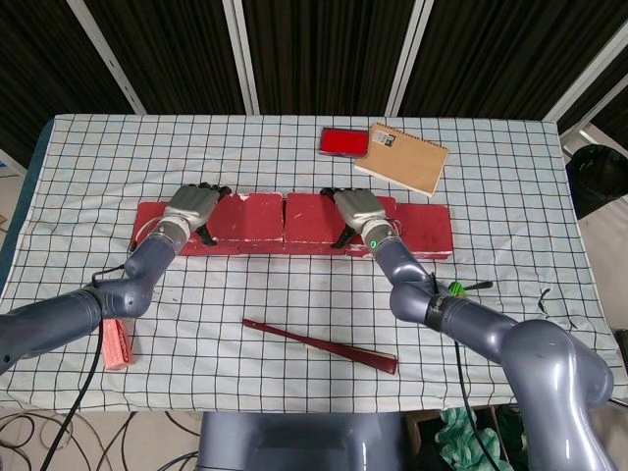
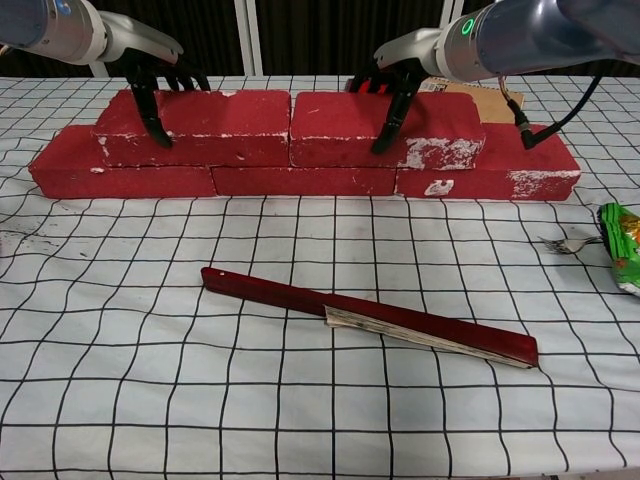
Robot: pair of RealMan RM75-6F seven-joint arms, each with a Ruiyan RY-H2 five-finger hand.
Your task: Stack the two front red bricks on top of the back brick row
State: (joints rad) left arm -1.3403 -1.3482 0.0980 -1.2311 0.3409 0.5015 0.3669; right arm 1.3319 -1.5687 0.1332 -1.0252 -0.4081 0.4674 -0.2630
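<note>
Two red bricks lie end to end on the back row of red bricks (image 2: pixel 300 181). My left hand (image 2: pixel 150 72) grips the left upper brick (image 2: pixel 215 125) at its left end, thumb on the front face and fingers over the back. My right hand (image 2: pixel 398 72) holds the right upper brick (image 2: pixel 335 125) the same way near its right end. In the head view the left hand (image 1: pixel 191 206) and right hand (image 1: pixel 355 208) cover parts of the left upper brick (image 1: pixel 250 214) and the right upper brick (image 1: pixel 309 216). The back row (image 1: pixel 430 228) sticks out at both ends.
A long dark red folded fan (image 2: pixel 370 320) lies diagonally in front of the bricks. A fork (image 2: pixel 565 243) and a green packet (image 2: pixel 625 245) sit at the right edge. A notebook (image 1: pixel 400 157) and a red box (image 1: pixel 343 141) lie behind the row; a pink block (image 1: pixel 116 343) lies front left.
</note>
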